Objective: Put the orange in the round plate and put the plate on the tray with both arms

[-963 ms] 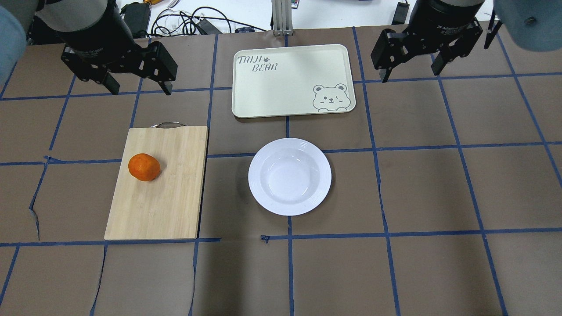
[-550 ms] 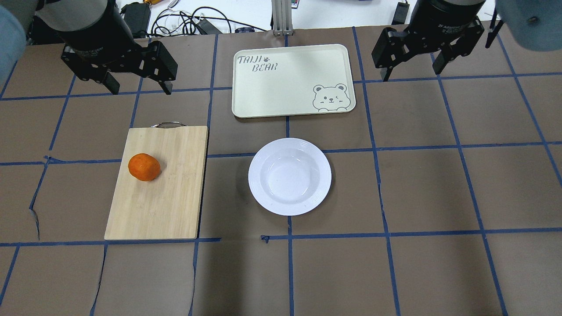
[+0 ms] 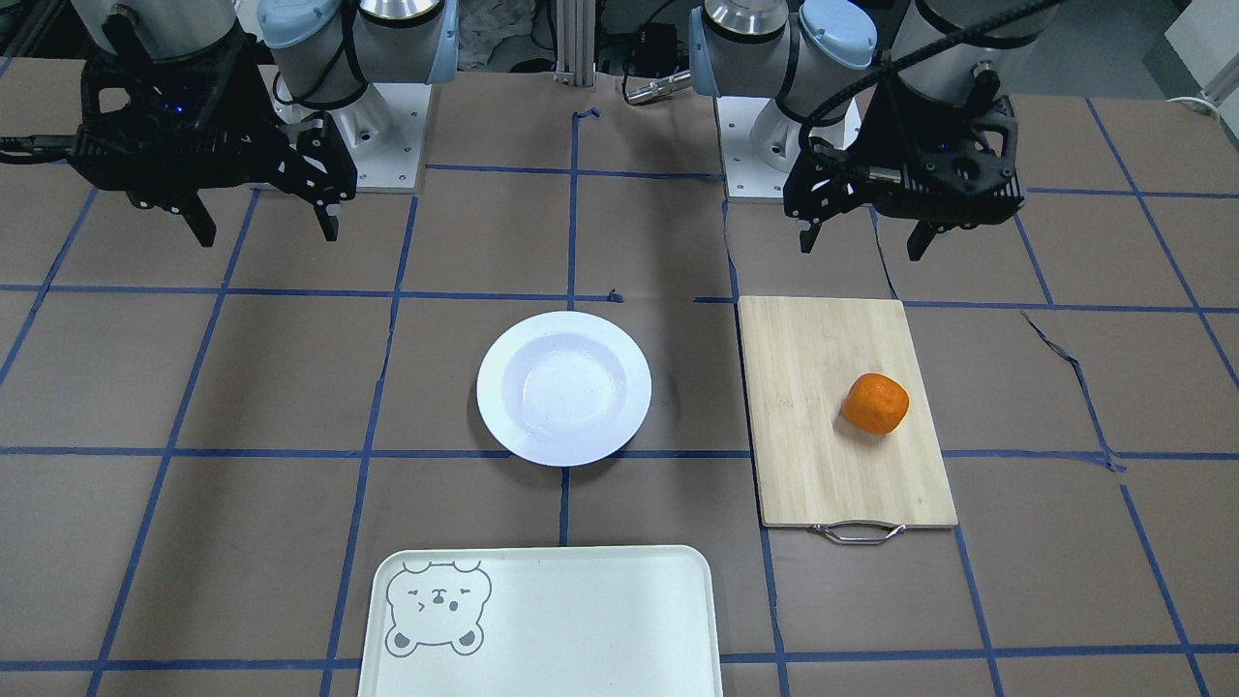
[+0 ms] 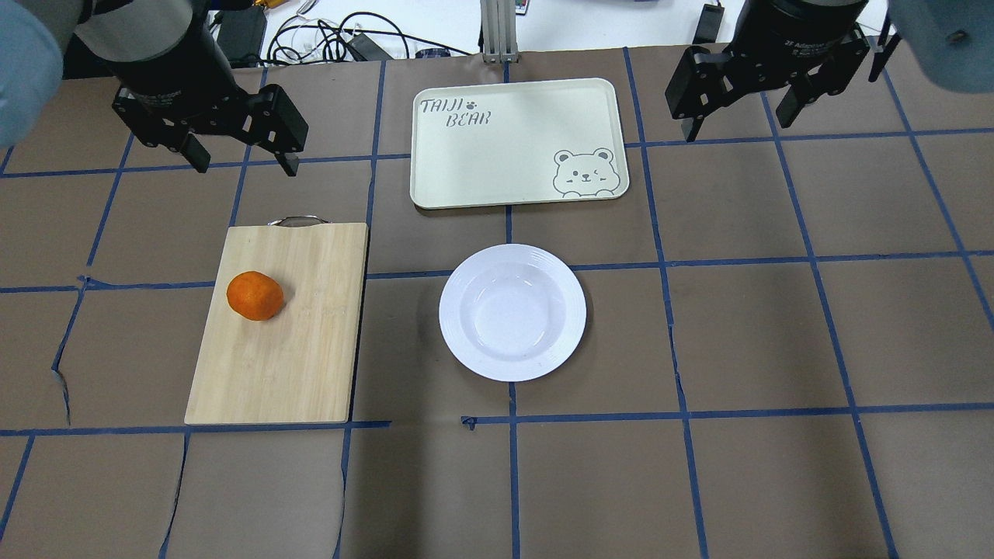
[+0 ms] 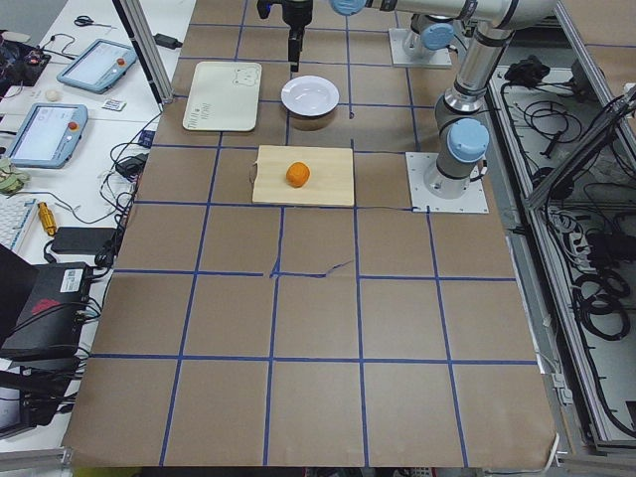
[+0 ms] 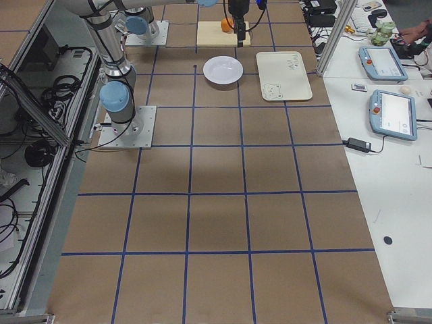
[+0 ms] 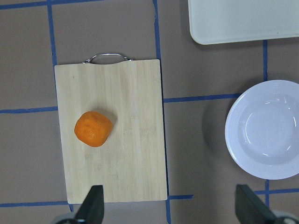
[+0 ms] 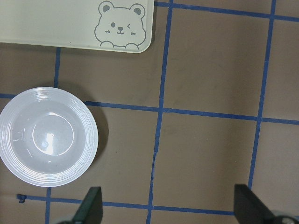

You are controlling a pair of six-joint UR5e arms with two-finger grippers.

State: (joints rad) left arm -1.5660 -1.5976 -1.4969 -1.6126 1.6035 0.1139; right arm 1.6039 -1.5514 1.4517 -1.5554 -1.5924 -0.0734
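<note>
There is one orange (image 4: pixel 255 296), one round plate (image 4: pixel 512 312), one tray (image 4: pixel 505 155) and one bamboo cutting board (image 4: pixel 295 349). There are two arms, each with one gripper.

The orange lies on the cutting board, in its left half as the overhead view shows it, near the left edge. The plate stands on the table (image 4: pixel 776 334) to the right of the board, apart from it. The tray lies beyond the plate, apart from it, on the side far from the robot. Its bear face (image 4: pixel 584 172) is in the corner nearest the plate. The metal handle (image 4: pixel 298 221) of the board points away from the robot.

The left gripper (image 4: pixel 248 164) hangs high above the board, with its fingers wide apart. The right gripper (image 4: pixel 737 130) hangs to the right of the tray, also with its fingers wide apart. Both are well apart from the orange and the plate.

Between the orange and the plate lie the bare part of the board and a strip of brown table with blue tape lines (image 4: pixel 435 273). Black cables (image 4: pixel 326 39) lie on the white surface past the table's far edge.

Compared with 0.6 s ago, the right gripper has shifted a little to the right. The left gripper has moved slightly too. The orange, plate, tray and board are in the same places.
</note>
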